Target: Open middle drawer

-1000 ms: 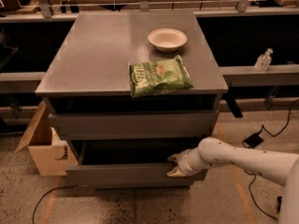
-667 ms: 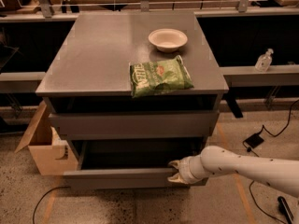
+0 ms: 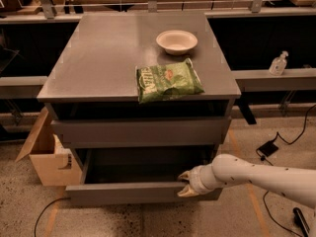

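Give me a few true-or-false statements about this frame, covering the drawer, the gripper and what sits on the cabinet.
1. The middle drawer is pulled out, with its interior showing. True.
2. The gripper rests on the cabinet top. False: it is at the middle drawer's front edge, toward its right end.
3. The green bag lies inside the white bowl. False: it lies on the cabinet top beside the bowl, nearer the front edge.
4. A cardboard box stands on the floor beside the cabinet. True.

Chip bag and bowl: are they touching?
Apart. The camera view shows grey cabinet top between chip bag and bowl. The gripper sits at the middle drawer's front.
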Robot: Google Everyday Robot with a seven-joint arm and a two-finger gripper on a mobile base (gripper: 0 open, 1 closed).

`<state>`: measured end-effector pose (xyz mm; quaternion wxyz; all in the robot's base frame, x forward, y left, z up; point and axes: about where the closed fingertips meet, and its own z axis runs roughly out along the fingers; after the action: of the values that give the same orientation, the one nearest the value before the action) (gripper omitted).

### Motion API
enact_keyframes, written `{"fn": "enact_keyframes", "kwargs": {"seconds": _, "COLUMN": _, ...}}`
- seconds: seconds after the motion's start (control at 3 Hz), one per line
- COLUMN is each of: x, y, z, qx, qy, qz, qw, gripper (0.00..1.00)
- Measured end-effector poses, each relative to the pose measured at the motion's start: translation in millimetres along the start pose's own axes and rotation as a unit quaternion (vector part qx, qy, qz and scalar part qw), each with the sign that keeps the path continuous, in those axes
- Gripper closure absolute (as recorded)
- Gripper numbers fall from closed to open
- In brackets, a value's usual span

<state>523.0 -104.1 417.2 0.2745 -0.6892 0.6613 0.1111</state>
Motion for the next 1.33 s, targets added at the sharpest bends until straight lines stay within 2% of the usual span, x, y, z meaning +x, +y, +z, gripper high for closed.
{"fn": "enact_keyframes", "kwargs": {"seconds": 0.33, "x": -1.4, "y": 28.4, "z": -6.3, "qx": 0.003, "qy": -0.003, "qz": 0.004, "qw": 1.0000, "gripper": 1.00}}
{"fn": "enact_keyframes", "kwargs": {"seconds": 0.67, "x": -2.4, "y": 39.3, "z": -9.8, "qx": 0.006, "qy": -0.004, "qz": 0.007, "qw": 1.0000, "gripper": 1.00}}
{"fn": "enact_keyframes", "kwargs": {"seconds": 1.0, "x": -2.5, "y": 39.5, "z": -10.0, "qx": 0.006, "qy": -0.004, "qz": 0.007, "qw": 1.0000, "gripper": 1.00}}
{"fn": "enact_keyframes", "kwargs": {"seconds": 1.33, "x": -4.5, "y": 75.7, "z": -18.5, "qx": 0.008, "qy": -0.005, "qz": 0.017, "qw": 0.9998, "gripper": 1.00}}
